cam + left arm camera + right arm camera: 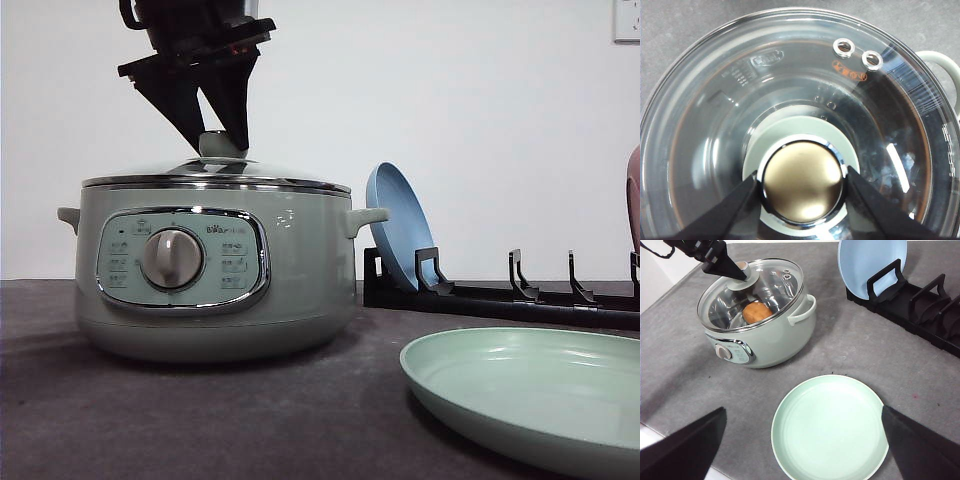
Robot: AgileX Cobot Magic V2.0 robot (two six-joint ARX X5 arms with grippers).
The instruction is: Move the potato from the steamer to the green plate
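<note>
Pinching the lid knob [802,182] with my left gripper [214,135], I must uncover the potato [757,312]; right gripper [802,450] hangs spread above the green plate [829,426].

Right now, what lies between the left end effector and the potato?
The steamer's glass lid, seen in the right wrist view: the left end effector is at its knob, the potato underneath.

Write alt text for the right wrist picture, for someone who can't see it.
A potato sits inside a pale green steamer under its glass lid, whose knob the left gripper straddles. An empty green plate lies nearer on the grey table, and a blue plate stands in a black rack.
</note>
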